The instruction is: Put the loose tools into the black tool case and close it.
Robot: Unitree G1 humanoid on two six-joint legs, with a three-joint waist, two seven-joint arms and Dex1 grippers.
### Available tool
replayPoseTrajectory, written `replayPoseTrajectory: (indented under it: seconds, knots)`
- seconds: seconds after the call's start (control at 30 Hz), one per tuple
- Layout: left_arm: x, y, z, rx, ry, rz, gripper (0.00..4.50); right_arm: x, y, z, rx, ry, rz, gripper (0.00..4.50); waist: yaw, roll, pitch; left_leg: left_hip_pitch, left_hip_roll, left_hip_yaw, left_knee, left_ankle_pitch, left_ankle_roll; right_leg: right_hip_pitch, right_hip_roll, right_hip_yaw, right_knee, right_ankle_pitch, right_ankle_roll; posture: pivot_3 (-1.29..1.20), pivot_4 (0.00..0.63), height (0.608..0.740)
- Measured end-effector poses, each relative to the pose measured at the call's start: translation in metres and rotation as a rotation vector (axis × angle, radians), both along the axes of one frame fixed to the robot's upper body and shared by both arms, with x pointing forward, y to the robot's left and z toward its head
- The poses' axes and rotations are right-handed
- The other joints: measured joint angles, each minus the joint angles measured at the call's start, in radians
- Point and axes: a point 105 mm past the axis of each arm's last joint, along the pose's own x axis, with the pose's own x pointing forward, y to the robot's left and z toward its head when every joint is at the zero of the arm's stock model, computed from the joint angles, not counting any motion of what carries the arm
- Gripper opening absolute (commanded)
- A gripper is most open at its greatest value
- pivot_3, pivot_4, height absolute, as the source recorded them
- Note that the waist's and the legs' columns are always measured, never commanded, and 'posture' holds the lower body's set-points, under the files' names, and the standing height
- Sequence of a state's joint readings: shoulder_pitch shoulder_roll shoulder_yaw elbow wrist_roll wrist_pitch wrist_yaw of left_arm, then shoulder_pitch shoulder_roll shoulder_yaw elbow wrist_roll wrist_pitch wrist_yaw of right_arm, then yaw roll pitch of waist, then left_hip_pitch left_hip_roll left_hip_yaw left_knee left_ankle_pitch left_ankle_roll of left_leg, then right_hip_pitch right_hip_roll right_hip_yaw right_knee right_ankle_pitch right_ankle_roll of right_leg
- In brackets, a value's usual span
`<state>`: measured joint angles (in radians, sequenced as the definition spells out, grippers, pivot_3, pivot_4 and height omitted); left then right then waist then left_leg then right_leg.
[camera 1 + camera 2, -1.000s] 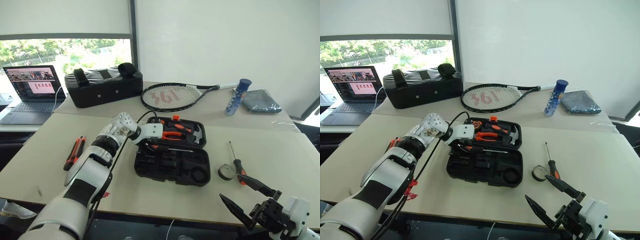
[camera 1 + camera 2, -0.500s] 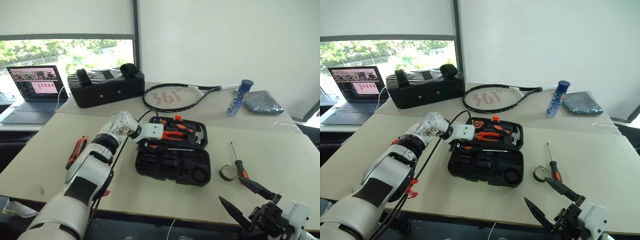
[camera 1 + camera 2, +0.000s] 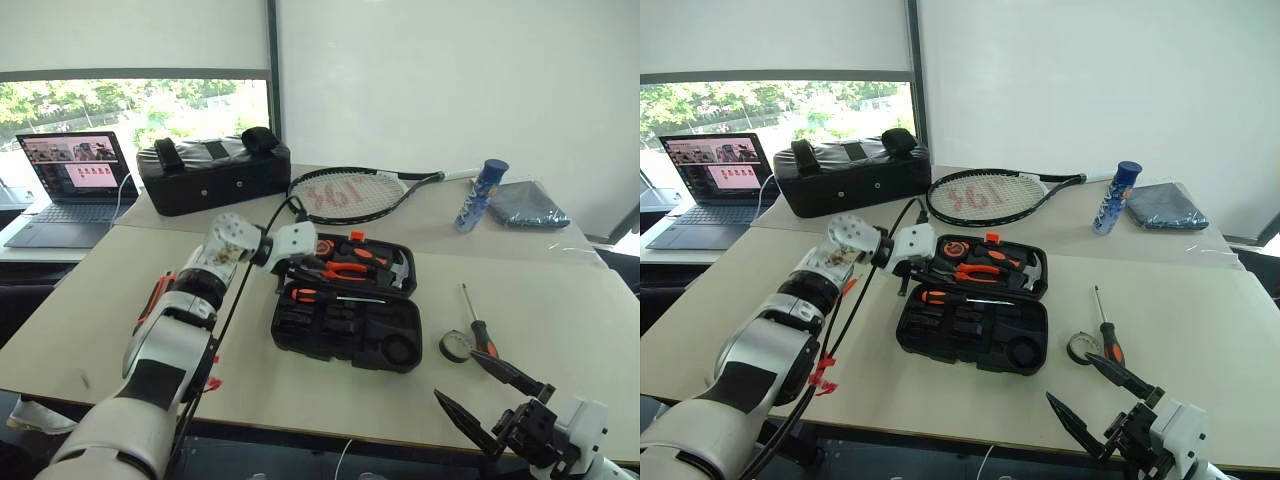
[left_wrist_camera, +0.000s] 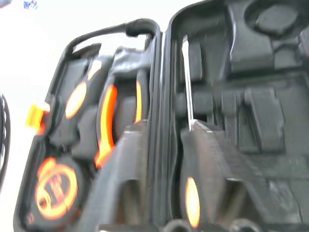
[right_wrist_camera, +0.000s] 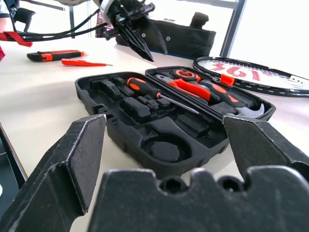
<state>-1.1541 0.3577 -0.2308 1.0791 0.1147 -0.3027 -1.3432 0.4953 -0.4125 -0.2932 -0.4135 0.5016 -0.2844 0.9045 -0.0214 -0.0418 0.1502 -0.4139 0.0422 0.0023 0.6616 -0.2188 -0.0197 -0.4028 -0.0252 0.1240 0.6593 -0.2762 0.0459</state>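
Left gripper [image 5: 137, 36] hangs over the far-left corner of the black tool case [image 3: 345, 315], fingers pressed together and empty; a second ago it sat lower, fingers in the case. Right gripper [image 3: 490, 395] is spread wide, empty, low at the near table edge, unmoved.

Case: flat moulded clamshell, lid open flat on the table [image 3: 560, 330]. One black-and-orange screwdriver [image 3: 325, 296] lies in the near half by the hinge. Far half holds orange-handled pliers [image 3: 350, 268], a hammer [image 3: 392, 270] and a round tape measure [image 3: 322, 246].

Loose, counted: one black-and-orange screwdriver [image 3: 477, 325] and one dark tape roll [image 3: 455, 345], right of the case; one utility knife [image 5: 50, 55] and one slim orange screwdriver [image 5: 84, 63], left of it.
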Motion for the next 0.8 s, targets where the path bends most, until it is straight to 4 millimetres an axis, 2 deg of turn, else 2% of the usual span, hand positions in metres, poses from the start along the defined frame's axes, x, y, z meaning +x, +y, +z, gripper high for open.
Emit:
replayPoseTrajectory:
  seconds: [0.1, 0.33, 0.8]
  knots:
    - [-0.001, -0.001, -0.016, -0.016, 0.045, 0.037, 0.02, 0.000, 0.000, 0.000, -0.003, -0.001, 0.000, 4.50, 0.004, 0.000, 0.000, -0.001, 0.000, 0.000, 0.000, 0.000, 0.000, 0.000, 0.000, 0.000, 0.000, 0.000, 0.000, 0.00, 0.150, 0.740]
    - [0.003, -0.013, -0.023, -0.034, 0.035, 0.083, 0.02, 0.000, 0.000, 0.000, -0.013, 0.002, 0.002, 4.50, 0.008, 0.000, 0.000, -0.001, 0.000, 0.000, 0.000, 0.000, 0.000, 0.000, 0.000, 0.000, 0.000, 0.000, 0.000, 0.00, 0.150, 0.740]
    - [0.004, -0.021, -0.040, 0.012, 0.063, 0.124, 0.02, 0.001, -0.001, 0.000, -0.014, 0.001, -0.015, 4.50, 0.006, 0.000, 0.000, 0.006, 0.000, -0.001, 0.000, 0.000, 0.000, 0.007, 0.000, 0.000, -0.001, 0.000, 0.000, 0.00, 0.150, 0.740]
